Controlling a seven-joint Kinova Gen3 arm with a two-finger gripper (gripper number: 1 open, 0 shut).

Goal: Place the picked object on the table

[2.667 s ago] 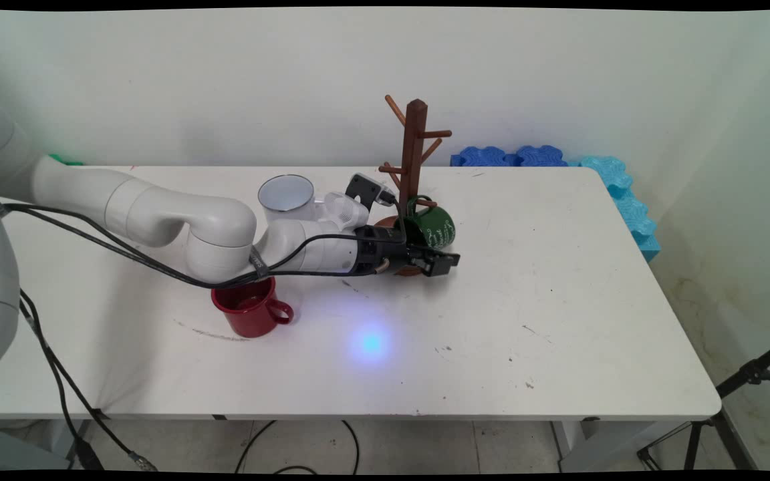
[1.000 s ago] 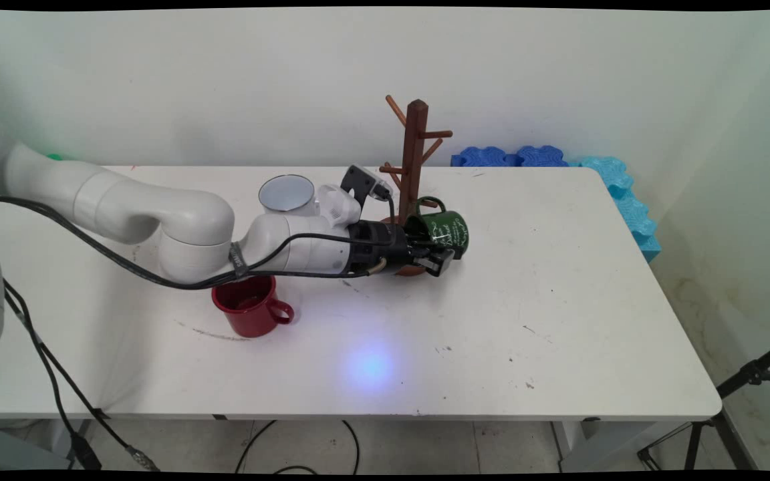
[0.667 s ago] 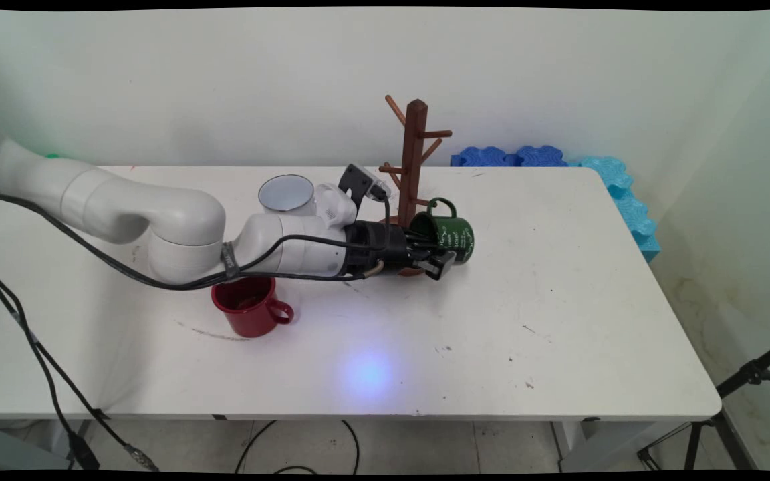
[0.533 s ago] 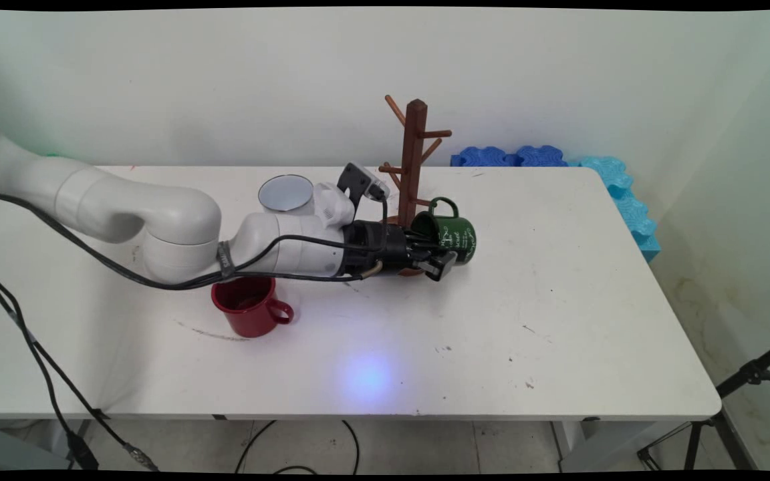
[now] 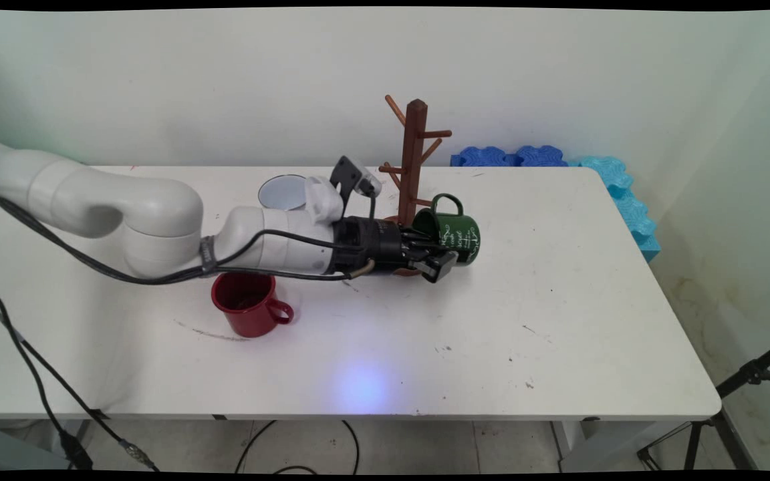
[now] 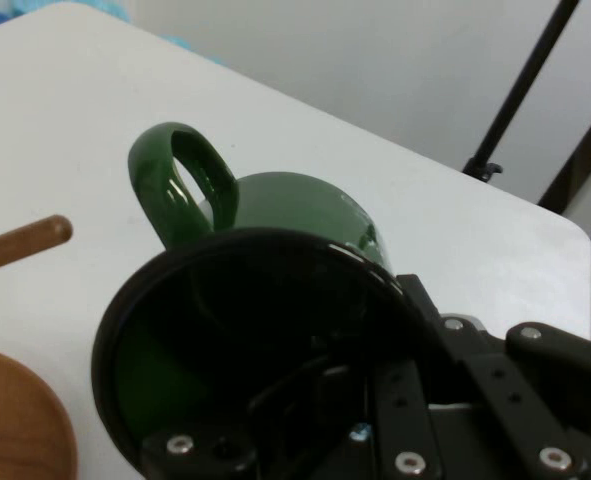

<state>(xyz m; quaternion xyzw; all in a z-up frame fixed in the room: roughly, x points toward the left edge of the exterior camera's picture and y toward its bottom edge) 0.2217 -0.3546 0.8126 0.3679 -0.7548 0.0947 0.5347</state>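
My gripper [image 5: 440, 257] is shut on the rim of a dark green mug [image 5: 457, 231] with white lettering. The mug is tipped on its side just right of the wooden mug tree [image 5: 414, 153], with its handle pointing up and its mouth toward my hand. In the hand view one finger reaches inside the green mug [image 6: 295, 205] and the other lies outside its wall, so the gripper [image 6: 395, 350] pinches the rim. A lower peg [image 6: 20, 245] of the tree lies left of the handle, clear of it. I cannot tell whether the mug touches the table.
A red mug [image 5: 249, 304] stands upright below my forearm. A white enamel mug [image 5: 281, 192] stands behind the wrist. The tree's round base [image 6: 15, 425] is close on the left. Blue foam pieces [image 5: 559, 159] line the table's [image 5: 559, 321] far right edge.
The gripper has shut on the green mug's rim. It has drawn the mug rightward away from the tree's lower peg and turned it so the handle points up, while the arm has shifted left.
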